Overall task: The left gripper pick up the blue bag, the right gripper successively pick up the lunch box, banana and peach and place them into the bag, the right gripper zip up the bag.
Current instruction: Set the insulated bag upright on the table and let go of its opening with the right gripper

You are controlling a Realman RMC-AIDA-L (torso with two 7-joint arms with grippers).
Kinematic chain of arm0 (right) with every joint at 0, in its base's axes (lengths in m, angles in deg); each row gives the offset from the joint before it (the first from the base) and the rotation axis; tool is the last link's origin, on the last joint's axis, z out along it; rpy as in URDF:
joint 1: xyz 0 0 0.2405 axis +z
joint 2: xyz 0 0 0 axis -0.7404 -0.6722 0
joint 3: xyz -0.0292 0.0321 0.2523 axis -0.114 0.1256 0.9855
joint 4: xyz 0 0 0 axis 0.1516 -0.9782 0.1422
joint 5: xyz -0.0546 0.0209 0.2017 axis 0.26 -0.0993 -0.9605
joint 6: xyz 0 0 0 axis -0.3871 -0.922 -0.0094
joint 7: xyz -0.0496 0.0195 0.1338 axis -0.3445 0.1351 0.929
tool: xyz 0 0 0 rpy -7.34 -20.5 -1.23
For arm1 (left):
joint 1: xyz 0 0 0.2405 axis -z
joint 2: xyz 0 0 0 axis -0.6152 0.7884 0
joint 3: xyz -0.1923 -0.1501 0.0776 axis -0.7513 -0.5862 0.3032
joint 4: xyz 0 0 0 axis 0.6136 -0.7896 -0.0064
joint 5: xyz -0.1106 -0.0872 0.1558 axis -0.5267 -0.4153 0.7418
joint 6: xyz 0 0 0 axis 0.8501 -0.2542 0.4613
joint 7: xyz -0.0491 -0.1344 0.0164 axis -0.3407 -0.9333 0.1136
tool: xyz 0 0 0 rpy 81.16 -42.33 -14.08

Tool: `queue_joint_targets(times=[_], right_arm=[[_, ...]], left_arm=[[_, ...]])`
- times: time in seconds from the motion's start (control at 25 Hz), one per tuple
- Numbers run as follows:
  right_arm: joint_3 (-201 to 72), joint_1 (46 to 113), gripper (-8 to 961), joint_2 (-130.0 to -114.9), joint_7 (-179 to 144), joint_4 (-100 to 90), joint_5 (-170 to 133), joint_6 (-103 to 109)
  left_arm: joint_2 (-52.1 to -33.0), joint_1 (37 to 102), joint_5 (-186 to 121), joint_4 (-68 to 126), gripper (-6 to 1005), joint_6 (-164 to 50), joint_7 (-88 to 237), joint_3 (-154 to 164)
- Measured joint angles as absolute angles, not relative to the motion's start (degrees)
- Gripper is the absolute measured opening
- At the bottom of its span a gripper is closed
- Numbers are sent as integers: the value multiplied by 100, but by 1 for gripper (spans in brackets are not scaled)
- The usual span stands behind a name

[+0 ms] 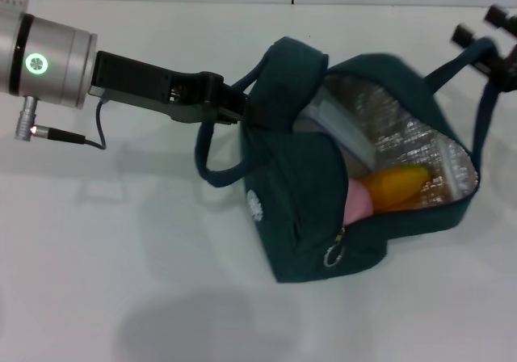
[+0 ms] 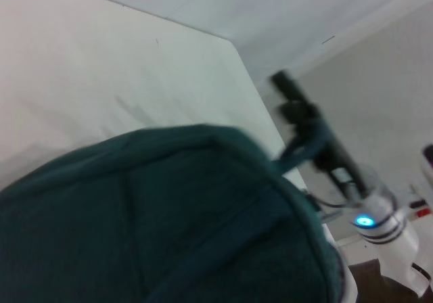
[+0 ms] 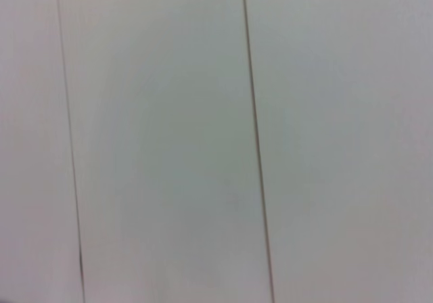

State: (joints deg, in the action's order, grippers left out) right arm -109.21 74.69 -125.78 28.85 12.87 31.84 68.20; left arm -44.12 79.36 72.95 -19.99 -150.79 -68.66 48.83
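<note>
Banana (image 1: pixel 397 184), peach (image 1: pixel 355 204) and lunch box (image 1: pixel 343 128) lie inside the open blue bag (image 1: pixel 299 216). The left gripper (image 1: pixel 234 103) is closed on its left side; the right gripper (image 1: pixel 493 35) hooks the right handle, partly open.

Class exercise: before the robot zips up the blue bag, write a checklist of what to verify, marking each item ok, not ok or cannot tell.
1. Clear plastic lunch box inside the dark teal fabric bag: ok.
2. Yellow-orange banana inside: ok.
3. Pink peach inside: ok.
4. Left gripper holding the bag at its handle: ok.
5. Right gripper at the zipper: not ok; it is at the far handle, away from the ring pull.
6. Bag opening clear for closing: cannot tell; the banana lies near the edge.
</note>
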Motion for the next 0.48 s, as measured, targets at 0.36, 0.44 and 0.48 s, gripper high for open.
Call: queue_joint_targets(times=[0.36,0.44,0.48], right_arm=[[-10921,6747,642,-12492,3593,2403,2548,8473],[-10946,6604,642,-12479,4144,2905,2573,8554],[-10947,6565,642,-12477,4343,3086,2576,8563]], left_arm=[[-4405,7813,7298,-1986,42,-15080,-6795,4882],[-4429,7785,7300,-1976,42,-15080,-6730,4894],[-4429,7785,7300,-1976,42,-15080,-6730,4894]])
